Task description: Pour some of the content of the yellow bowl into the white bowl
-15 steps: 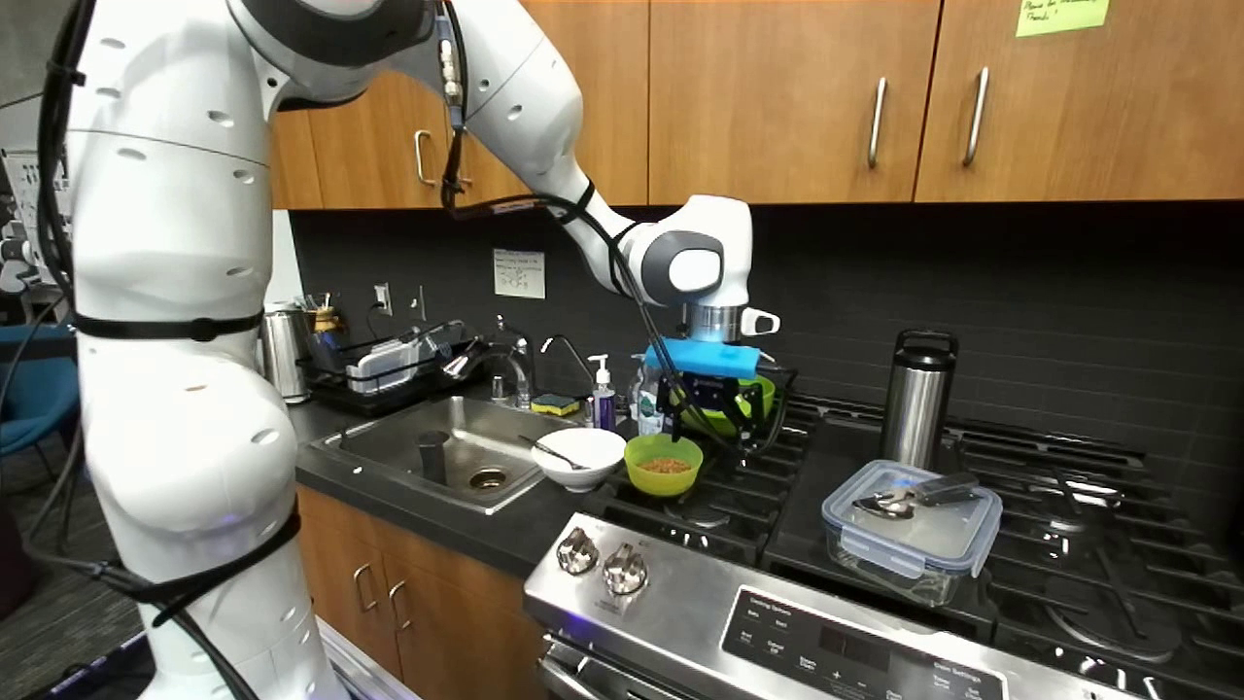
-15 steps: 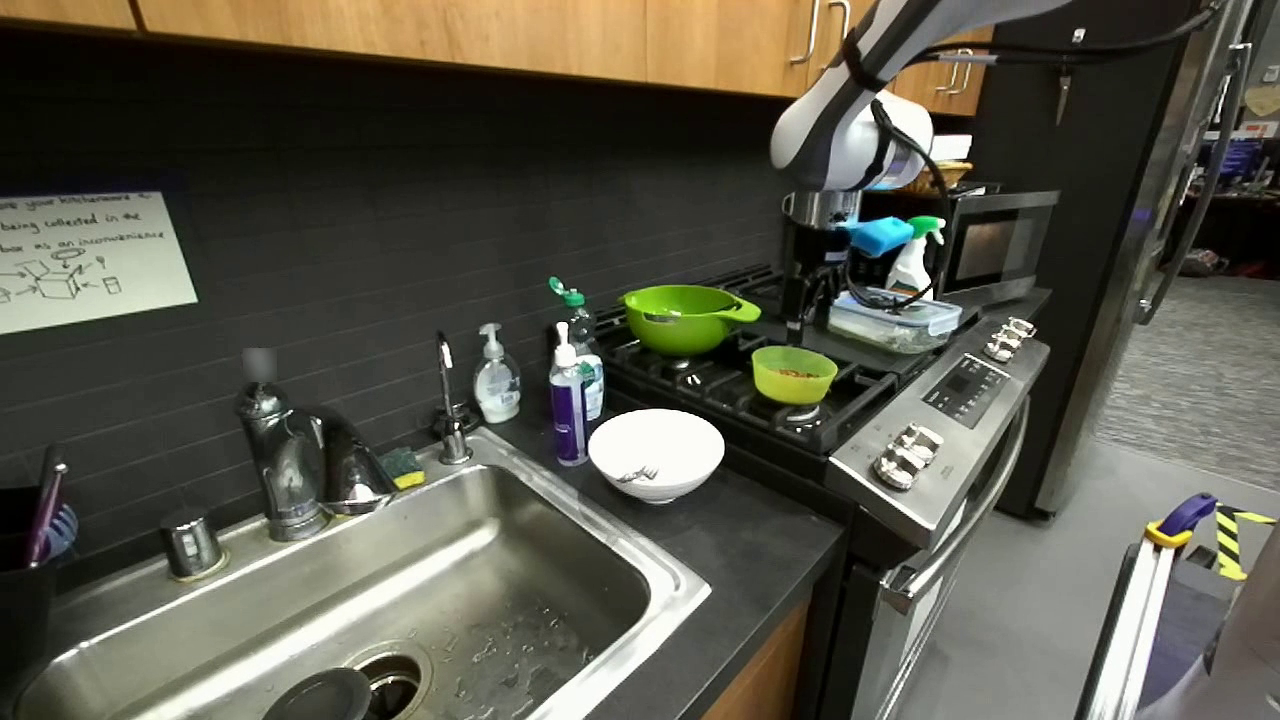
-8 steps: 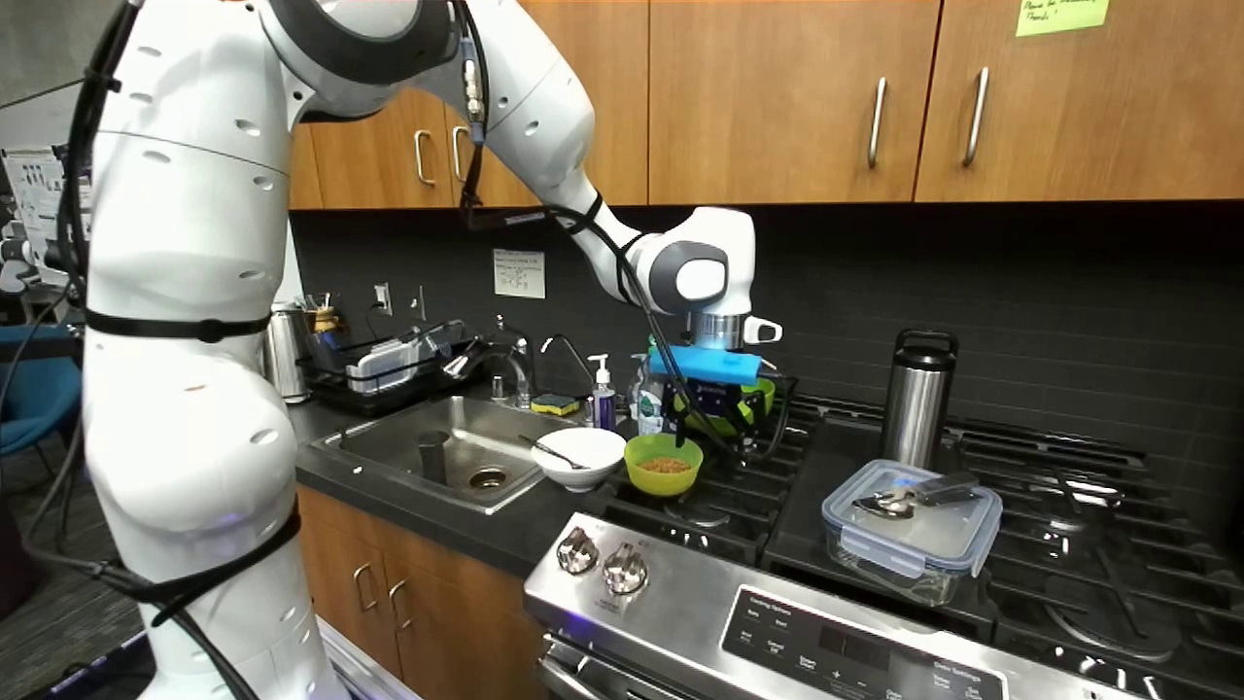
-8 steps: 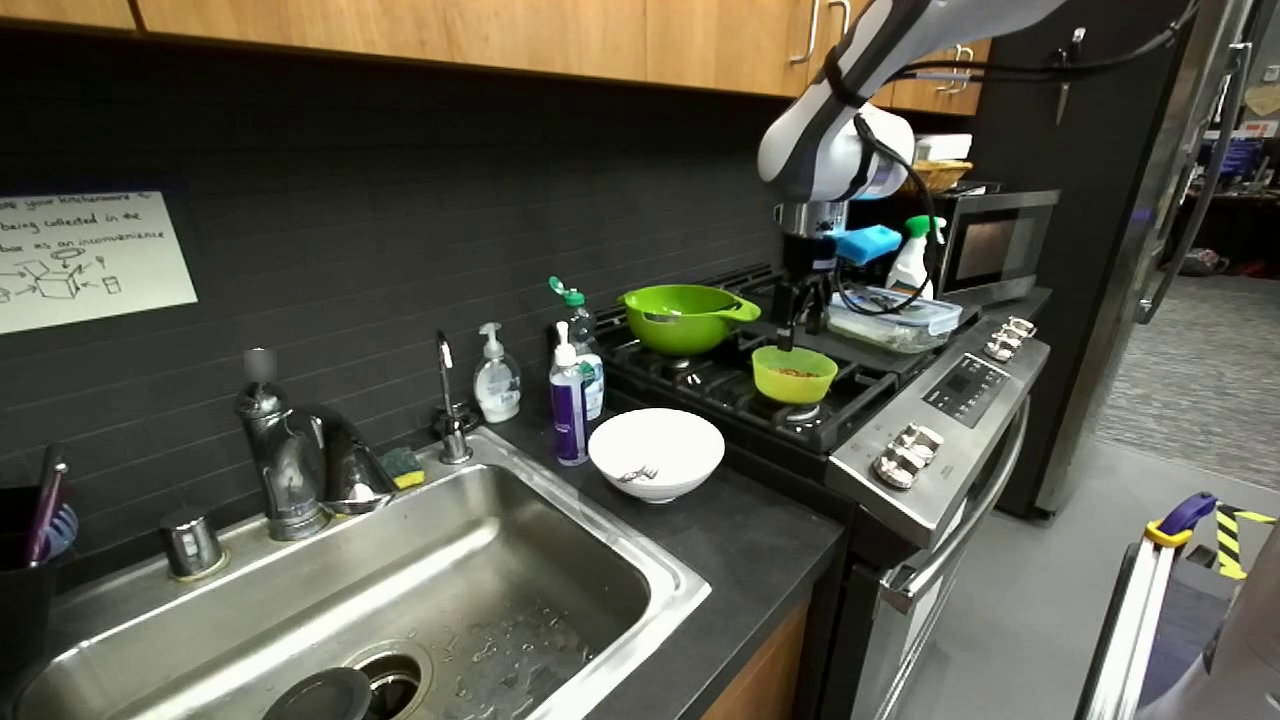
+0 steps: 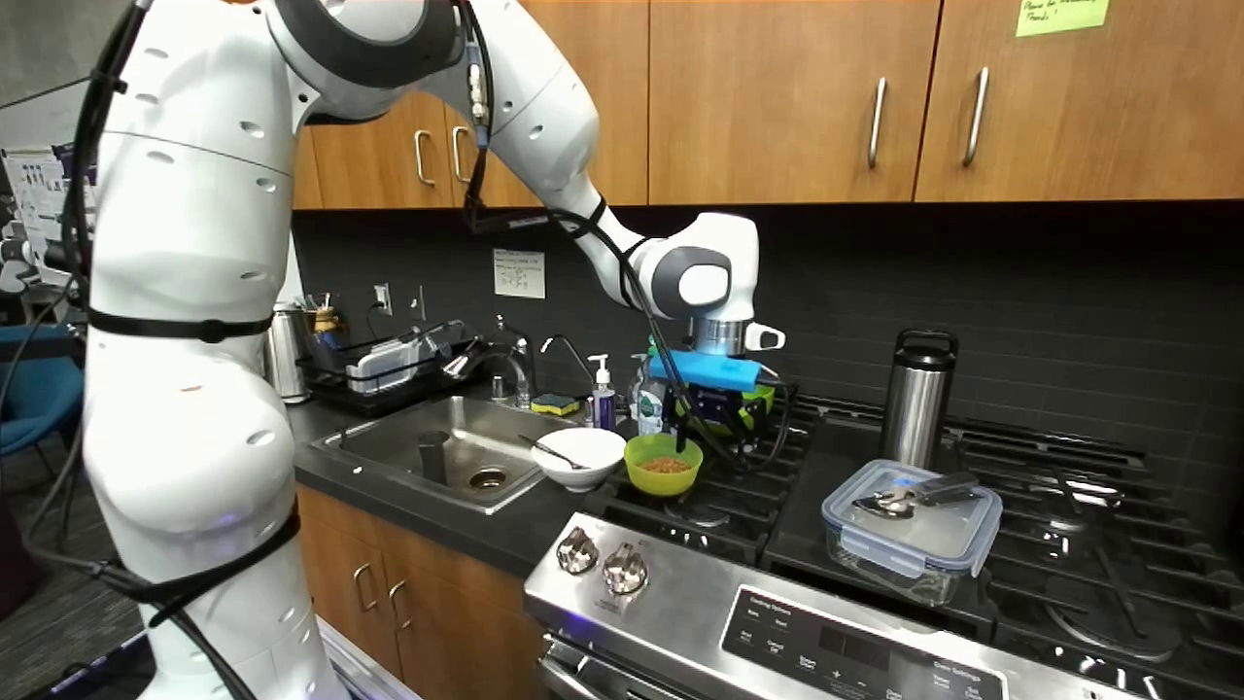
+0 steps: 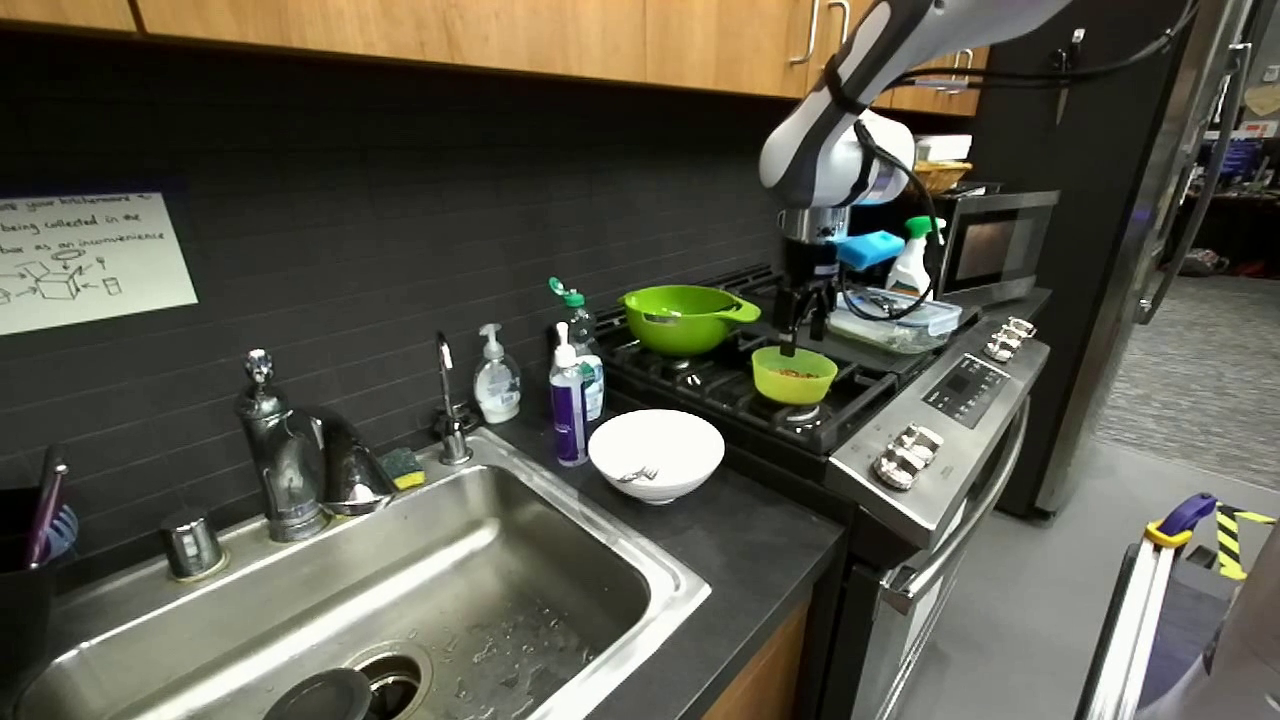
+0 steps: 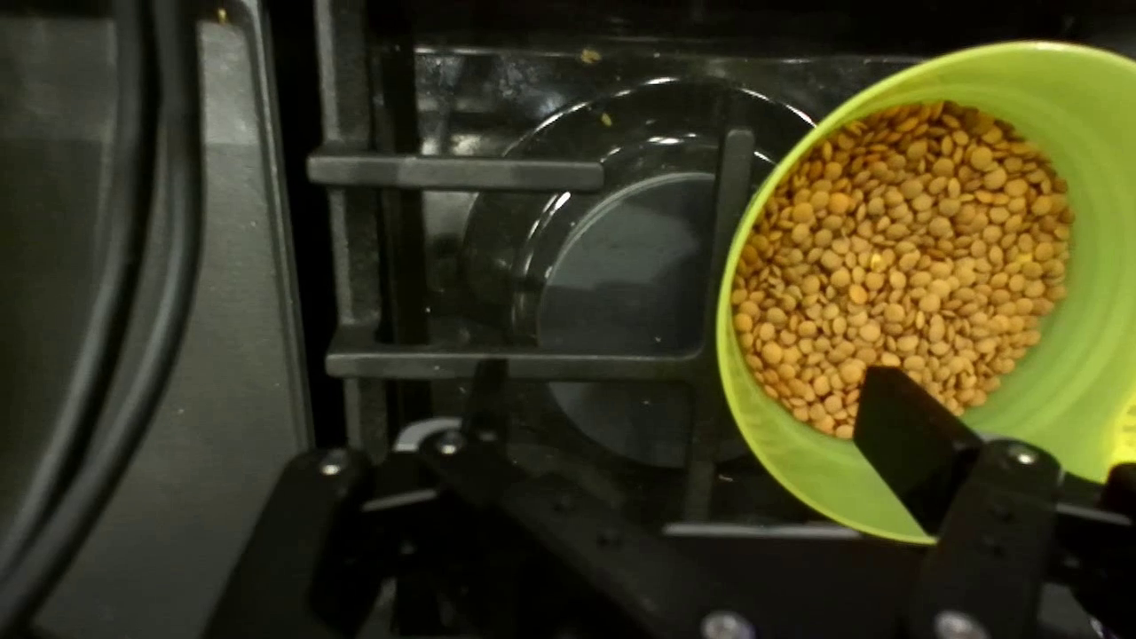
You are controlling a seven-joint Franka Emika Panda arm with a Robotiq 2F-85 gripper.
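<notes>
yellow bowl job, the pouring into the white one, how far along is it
Done: the gripper is at the yellow bowl, open, one finger overlapping its rim in the wrist view, contact unclear. In hand: getting a grip, it seems; the bowl stands upright on the burner grate, lentils inside. Left: closing, lifting and pouring, probably; in an exterior view the white bowl shows a fork but no lentils.
</notes>
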